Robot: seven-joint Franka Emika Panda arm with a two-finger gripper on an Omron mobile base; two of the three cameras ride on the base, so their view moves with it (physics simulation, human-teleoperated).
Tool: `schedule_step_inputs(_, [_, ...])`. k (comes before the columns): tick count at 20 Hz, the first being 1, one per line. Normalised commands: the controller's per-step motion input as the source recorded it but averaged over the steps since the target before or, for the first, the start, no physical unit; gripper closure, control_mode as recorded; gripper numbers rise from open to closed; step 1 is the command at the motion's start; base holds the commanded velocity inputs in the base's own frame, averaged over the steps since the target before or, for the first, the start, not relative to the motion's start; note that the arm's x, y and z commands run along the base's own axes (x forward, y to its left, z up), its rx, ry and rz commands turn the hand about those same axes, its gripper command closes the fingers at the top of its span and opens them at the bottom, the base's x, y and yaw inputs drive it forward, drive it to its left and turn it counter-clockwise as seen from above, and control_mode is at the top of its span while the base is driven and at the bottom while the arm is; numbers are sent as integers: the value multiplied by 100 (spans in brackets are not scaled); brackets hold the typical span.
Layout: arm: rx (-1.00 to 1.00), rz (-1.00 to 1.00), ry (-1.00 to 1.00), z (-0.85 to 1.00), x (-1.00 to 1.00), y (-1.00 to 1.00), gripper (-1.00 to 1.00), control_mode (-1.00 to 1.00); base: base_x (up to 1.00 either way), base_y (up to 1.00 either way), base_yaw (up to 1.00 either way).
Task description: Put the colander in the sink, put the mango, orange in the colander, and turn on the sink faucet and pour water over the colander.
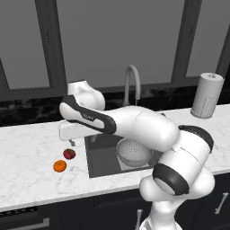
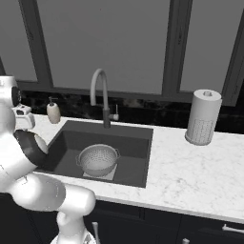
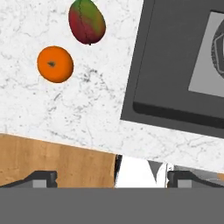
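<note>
The silvery perforated colander [image 1: 134, 152] [image 2: 98, 159] stands upright inside the dark grey sink [image 1: 104, 158] [image 2: 135, 145]. On the white counter left of the basin lie the dark red and green mango [image 1: 69, 154] [image 3: 87, 22] and the bright orange [image 1: 59, 165] [image 3: 55, 64], close together but apart. My gripper [image 1: 70, 143] [image 3: 113, 179] hovers above the counter just over the mango, open, with nothing between its fingertips [image 3: 43, 178]. The grey gooseneck faucet [image 1: 131, 83] [image 2: 100, 95] rises behind the sink; no water shows.
A paper towel roll [image 1: 206, 95] [image 2: 203, 116] stands at the counter's right rear. A beige soap dispenser [image 2: 53, 111] sits left of the faucet. Dark windows run behind the counter. The counter's front edge and wooden floor [image 3: 52, 162] show in the hand view.
</note>
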Motion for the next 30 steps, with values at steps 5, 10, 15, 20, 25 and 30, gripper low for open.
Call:
schedule_step_inputs(5, [0, 1, -11, -18, 89, 18, -100, -100, 0, 0, 0])
schedule_step_inputs(10, [0, 0, -1, -42, 42, 24, -100, -100, 0, 0, 0])
schedule_step_inputs(15, [0, 0, 0, -53, 18, 35, -100, -100, 0, 0, 0])
schedule_step_inputs(20, [0, 0, -1, -56, 26, 24, -100, -100, 0, 0, 0])
schedule_step_inputs(25, [0, 0, 0, -48, 9, 0, -100, -100, 0, 0, 0])
schedule_step_inputs(30, [0, 0, 0, -43, 14, 0, -100, -100, 0, 0, 0])
